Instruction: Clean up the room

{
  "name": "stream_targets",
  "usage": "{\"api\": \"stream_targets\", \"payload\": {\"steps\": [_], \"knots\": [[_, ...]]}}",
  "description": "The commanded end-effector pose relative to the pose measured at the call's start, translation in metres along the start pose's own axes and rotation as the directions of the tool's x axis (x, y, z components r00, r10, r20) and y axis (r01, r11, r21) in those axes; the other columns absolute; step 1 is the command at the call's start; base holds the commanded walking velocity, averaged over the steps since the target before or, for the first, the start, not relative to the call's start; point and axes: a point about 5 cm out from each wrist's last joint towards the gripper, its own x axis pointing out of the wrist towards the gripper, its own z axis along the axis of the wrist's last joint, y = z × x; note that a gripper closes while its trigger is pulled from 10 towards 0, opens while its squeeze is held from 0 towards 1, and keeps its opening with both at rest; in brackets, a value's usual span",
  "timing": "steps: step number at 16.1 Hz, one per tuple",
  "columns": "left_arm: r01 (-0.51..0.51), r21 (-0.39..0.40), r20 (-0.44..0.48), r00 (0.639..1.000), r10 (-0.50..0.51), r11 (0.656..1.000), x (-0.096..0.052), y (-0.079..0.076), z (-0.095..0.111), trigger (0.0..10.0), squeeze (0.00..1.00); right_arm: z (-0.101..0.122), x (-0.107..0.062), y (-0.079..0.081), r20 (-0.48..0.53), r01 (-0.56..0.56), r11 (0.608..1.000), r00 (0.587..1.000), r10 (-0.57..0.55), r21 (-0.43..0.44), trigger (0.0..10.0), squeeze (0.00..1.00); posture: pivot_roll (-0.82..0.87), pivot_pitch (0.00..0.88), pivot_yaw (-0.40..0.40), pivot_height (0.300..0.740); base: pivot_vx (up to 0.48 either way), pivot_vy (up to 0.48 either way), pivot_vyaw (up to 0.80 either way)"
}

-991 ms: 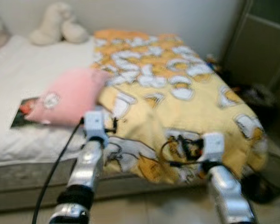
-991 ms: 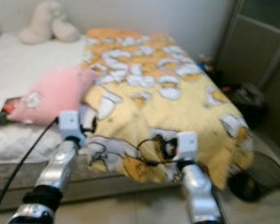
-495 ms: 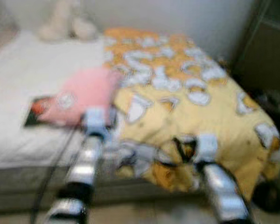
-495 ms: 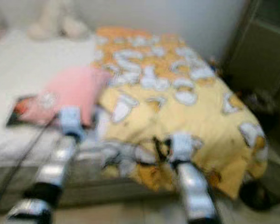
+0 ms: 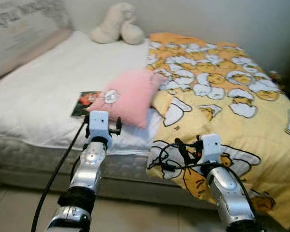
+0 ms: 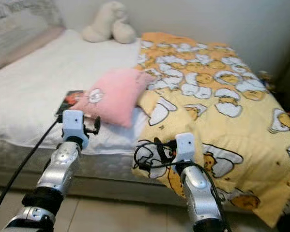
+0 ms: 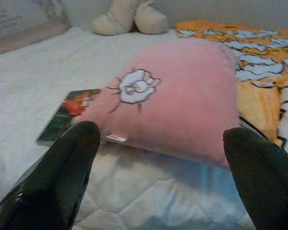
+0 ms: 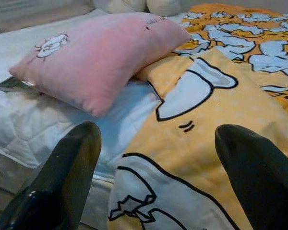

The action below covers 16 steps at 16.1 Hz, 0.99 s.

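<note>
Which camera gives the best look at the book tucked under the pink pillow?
The left eye view: the book lies on the white sheet, partly under the pink pillow. The left wrist view shows its cover closer but slanted; the right wrist view shows just an edge.

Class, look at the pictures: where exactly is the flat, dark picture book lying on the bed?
The flat, dark picture book lies on the white mattress, partly under the fluffy pink pillow's left edge, beyond the left claw.

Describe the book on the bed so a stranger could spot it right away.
On the white mattress, look beside the yellow duck-print blanket for the pink pillow. The book lies flat, partly tucked under that pillow's near corner: thin, dark-covered, with a red-orange picture.
</note>
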Motion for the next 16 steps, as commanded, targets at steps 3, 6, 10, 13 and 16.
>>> {"api": "stream_targets", "payload": {"steps": [3, 6, 10, 13, 16], "knots": [[-0.006, -0.038, 0.004, 1.0, 0.007, 0.999, 0.0015, 0.0003, 0.0037, 10.0, 0.0, -0.0006, 0.0001, -0.0021, 0.008, 0.026, 0.999, 1.0, -0.026, 0.021, 10.0, 0.0, 0.08, 0.0, 0.014, 0.74, 0.41, 0.169, 0.0], [-0.019, -0.05, 0.008, 1.0, 0.02, 0.999, 0.0027, 0.0046, 0.0046, 10.0, 0.0, -0.0018, -0.0017, 0.0021, 0.013, 0.02, 0.999, 1.0, -0.02, 0.025, 10.0, 0.0, 0.08, 0.0, 0.016, 0.74, 0.368, 0.304, 0.0], [-0.02, -0.096, 0.015, 1.0, 0.021, 0.995, 0.0034, 0.0065, 0.0058, 10.0, 0.0, -0.0014, -0.0027, 0.0015, 0.014, 0.017, 1.0, 1.0, -0.017, 0.025, 10.0, 0.0, 0.08, 0.0, 0.011, 0.74, 0.069, 0.444, 0.0], [-0.004, -0.054, 0.014, 1.0, 0.005, 0.999, 0.0035, 0.0042, 0.0057, 10.0, 0.0, -0.0009, -0.003, 0.0022, 0.017, 0.011, 1.0, 1.0, -0.011, 0.024, 10.0, 0.0, 0.08, 0.0, 0.012, 0.74, 0.0, 0.48, 0.0], [0.002, -0.068, 0.011, 1.0, -0.001, 0.998, 0.0065, 0.0024, 0.0075, 10.0, 0.0, -0.0012, -0.004, 0.0003, 0.014, 0.026, 1.0, 1.0, -0.026, 0.016, 10.0, 0.0, 0.07, 0.0, 0.012, 0.74, 0.0, 0.275, 0.0]]}}
